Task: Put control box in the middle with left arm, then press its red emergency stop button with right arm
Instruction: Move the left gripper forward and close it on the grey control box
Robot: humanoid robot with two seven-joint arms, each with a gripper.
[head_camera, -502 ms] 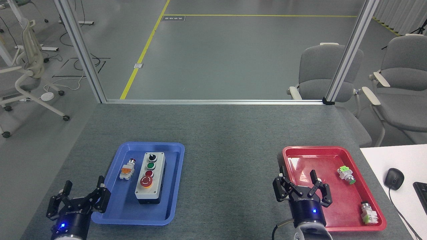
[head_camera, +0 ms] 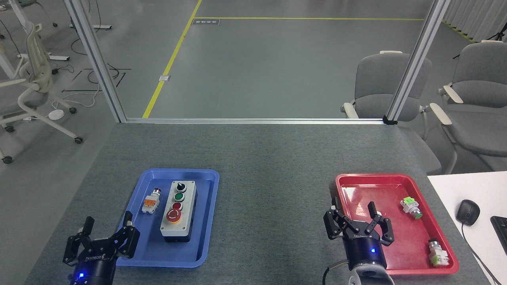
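Note:
The control box [head_camera: 178, 211] lies lengthwise in the blue tray [head_camera: 206, 237] at the left, light-grey top over a black base. Its red emergency stop button [head_camera: 173, 215] is the nearest in the row, below a small red button, a green button and a black knob. My left gripper [head_camera: 107, 224] stands open at the tray's near-left corner, apart from the box. At the near-left edge of the red tray [head_camera: 380, 180], my right gripper [head_camera: 352, 211] is open with nothing in it. The middle [head_camera: 273, 198] of the grey felt table lies between the trays.
A small white-and-orange switch [head_camera: 151, 201] lies in the blue tray left of the box. Two green-and-white switches [head_camera: 410, 208] [head_camera: 437, 253] lie in the red tray. A white desk with a mouse [head_camera: 467, 211] stands at the right; chairs [head_camera: 376, 87] stand behind the table.
My left gripper has shifted right and slightly nearer to me, toward the blue tray's corner. The right gripper and the box have not moved.

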